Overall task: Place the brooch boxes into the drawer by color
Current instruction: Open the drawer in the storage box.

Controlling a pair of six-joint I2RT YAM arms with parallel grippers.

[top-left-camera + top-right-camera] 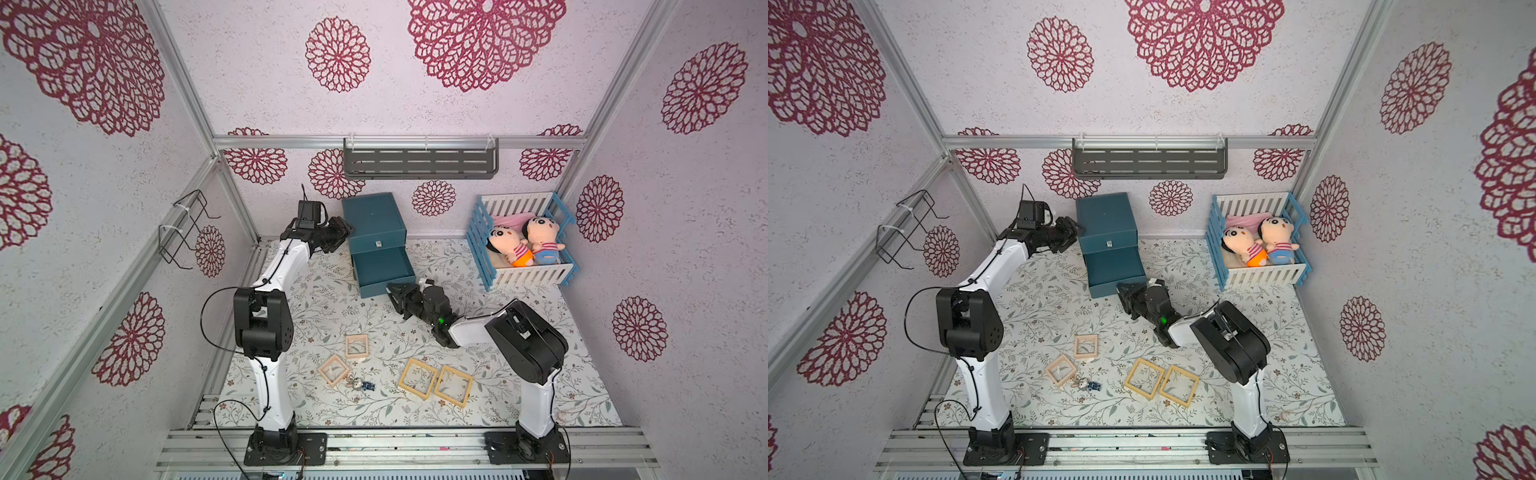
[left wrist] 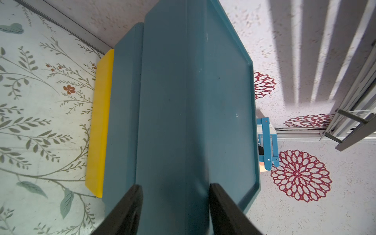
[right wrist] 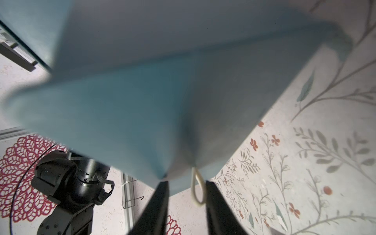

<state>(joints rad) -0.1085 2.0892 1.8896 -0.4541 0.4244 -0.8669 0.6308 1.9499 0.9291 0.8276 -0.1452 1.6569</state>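
Fingers [image 1: 397,293] hold no brooch boxes [image 1: 418,378]: pink and tan frames lie flat near the worktop's [image 1: 519,399] front edge, likely light, stiff, slippery-faced; pinch opposite rims. Midway, the right fingers [image 3: 158,207] stand apart around the pulled-out drawer's [image 1: 382,270] loop [image 3: 192,181]. Farther, the left fingers [image 2: 126,209] stand open at the chest's left side.

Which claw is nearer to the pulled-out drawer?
Right. The right claw is at the drawer's front corner, around its pull; the left claw is farther back, at the chest's upper side.
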